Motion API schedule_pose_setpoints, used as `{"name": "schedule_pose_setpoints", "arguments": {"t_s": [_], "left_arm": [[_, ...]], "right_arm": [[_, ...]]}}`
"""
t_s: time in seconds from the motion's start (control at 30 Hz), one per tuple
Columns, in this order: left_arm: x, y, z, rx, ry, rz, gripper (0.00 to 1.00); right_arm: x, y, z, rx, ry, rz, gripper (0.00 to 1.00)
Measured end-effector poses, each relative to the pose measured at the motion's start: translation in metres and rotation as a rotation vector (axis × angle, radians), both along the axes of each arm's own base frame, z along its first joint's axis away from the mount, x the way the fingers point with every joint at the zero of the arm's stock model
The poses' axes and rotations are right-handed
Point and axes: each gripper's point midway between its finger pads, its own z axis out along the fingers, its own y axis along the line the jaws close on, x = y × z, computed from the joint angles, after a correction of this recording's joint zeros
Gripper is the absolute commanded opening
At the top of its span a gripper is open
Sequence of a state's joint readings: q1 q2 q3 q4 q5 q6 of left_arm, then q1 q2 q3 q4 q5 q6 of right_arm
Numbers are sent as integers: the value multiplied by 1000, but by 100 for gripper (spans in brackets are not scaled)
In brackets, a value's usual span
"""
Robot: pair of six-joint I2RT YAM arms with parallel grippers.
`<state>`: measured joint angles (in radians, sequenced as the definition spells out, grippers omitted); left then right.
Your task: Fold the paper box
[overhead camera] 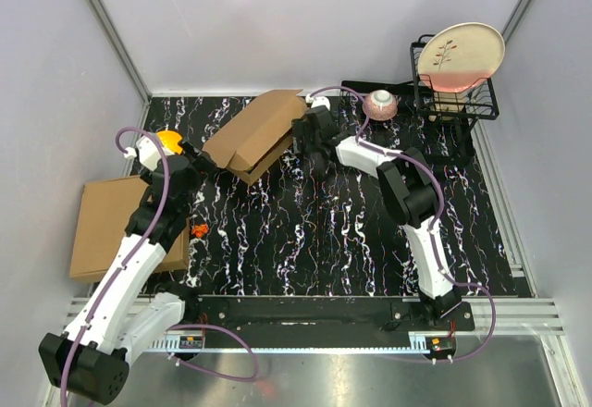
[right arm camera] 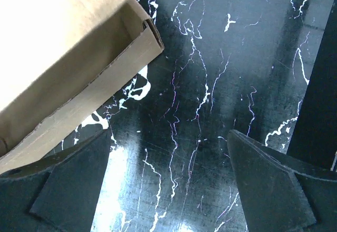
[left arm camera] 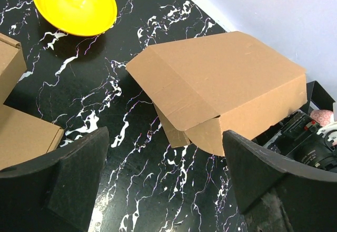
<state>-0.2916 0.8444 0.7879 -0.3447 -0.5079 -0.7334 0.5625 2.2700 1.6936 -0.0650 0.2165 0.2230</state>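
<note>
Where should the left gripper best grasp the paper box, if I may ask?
Probably the paper box at its near corner, where the lid flap gapes over the front wall: a thin edge the jaws can straddle. The left gripper faces it: come straight in, low.

Black marble-patterned tabletop (overhead camera: pixel 324 240), white veins. Round yellow bowl (overhead camera: pixel 169 139) at far left, opening up. Stack of plain brown closed cardboard boxes (overhead camera: pixel 109 227) at left edge; count unclear. Small orange object (overhead camera: pixel 199 230) just beside the stack, too small to identify. Far right: black wire rack (overhead camera: pixel 462 106) holding 1 cream round plate (overhead camera: pixel 460 55), twig motif, tilted on edge. Small pink-and-white bowl (overhead camera: pixel 380 104) near the rack's left.
</note>
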Motion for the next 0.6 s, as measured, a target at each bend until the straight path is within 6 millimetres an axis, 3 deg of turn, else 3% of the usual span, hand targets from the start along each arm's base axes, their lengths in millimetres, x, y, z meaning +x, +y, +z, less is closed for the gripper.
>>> {"name": "schedule_pose_setpoints", "arguments": {"t_s": [0.13,0.3,0.43,0.6], "left_arm": [[0,-2,-5,-3,9,-10,89],[-5,-9,-28,-13,59,-50,90],[-7,-14,-38,-9,75,-91,95],[-11,-19,-33,-8,21,-137,95]], "right_arm": [[-1,2,1,34,-20,-1,99],[-22,6,13,122,-2,36,100],[-24,26,60,254,-53,92,100],[-30,50,131,487,-111,154,100]]}}
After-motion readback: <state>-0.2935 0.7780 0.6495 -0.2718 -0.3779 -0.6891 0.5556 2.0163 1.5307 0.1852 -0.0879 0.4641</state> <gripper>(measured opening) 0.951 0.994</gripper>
